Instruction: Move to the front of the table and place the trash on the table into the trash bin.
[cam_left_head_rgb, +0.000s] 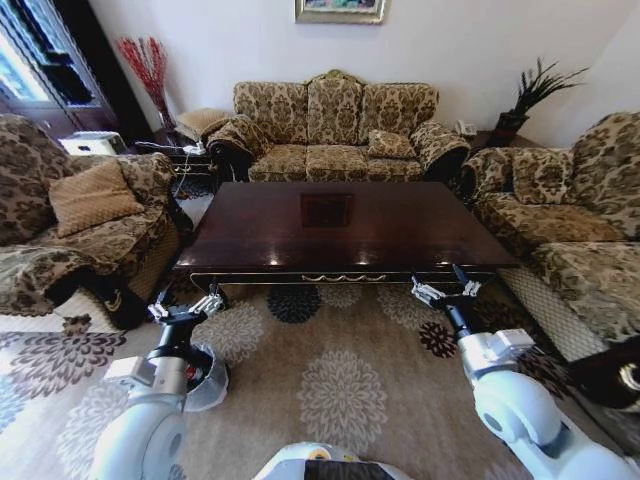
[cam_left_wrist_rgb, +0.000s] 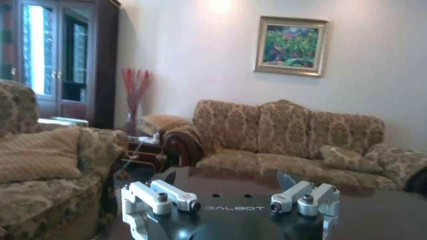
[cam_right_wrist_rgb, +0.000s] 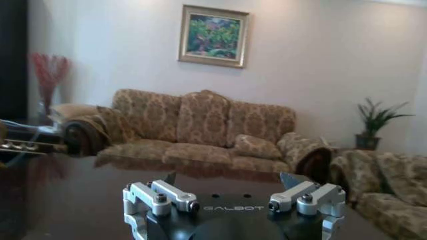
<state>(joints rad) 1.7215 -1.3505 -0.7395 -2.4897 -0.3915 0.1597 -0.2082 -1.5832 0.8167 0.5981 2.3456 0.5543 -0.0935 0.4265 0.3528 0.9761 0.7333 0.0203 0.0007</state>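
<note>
Worktop: dark glossy coffee table (cam_left_head_rgb: 340, 225) directly ahead, gold scroll trim on its near edge, sofa (cam_left_head_rgb: 335, 125) behind.
Left claw (cam_left_head_rgb: 186, 306): spread, holding nothing, just short of the near-left corner.
Right claw (cam_left_head_rgb: 445, 288): spread, holding nothing, at the near-right edge.
Trash bin (cam_left_head_rgb: 205, 380): white-lined rim on the carpet beside the left arm.

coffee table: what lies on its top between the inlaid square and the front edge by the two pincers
In the head view that stretch of the table is bare glossy wood. The left pincer and right pincer hang open just short of the front edge.
</note>
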